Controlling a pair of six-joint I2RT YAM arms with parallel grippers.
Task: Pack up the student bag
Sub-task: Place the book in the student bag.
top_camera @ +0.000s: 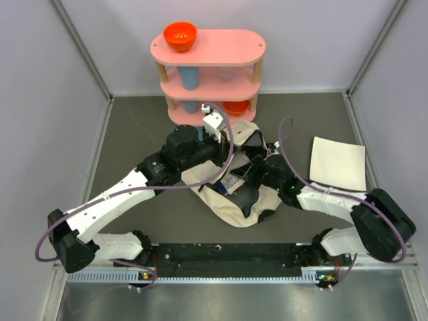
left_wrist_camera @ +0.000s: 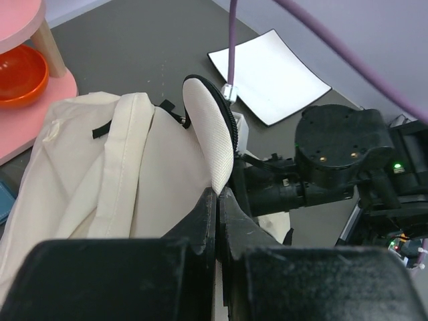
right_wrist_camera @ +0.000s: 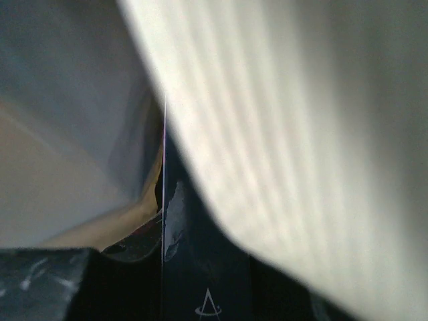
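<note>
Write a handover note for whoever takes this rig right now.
Left gripper: jaws shut, pinching a flap edge of the student bag and holding it up.
Right gripper: at the bag's opening; jaws nearly shut, most likely on something, but what it is is unclear.
The bag lies mid-table in front of the pink shelf; the flat white sheet lies apart, to its right.
Done: flap lifted.
Left: contents cannot be told; the bag is not zipped.

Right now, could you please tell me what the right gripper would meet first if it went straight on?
Most likely the student bag: its cream fabric fills the right wrist view, blurred and very close ahead. Depth is unclear, so how soon I cannot tell.
</note>
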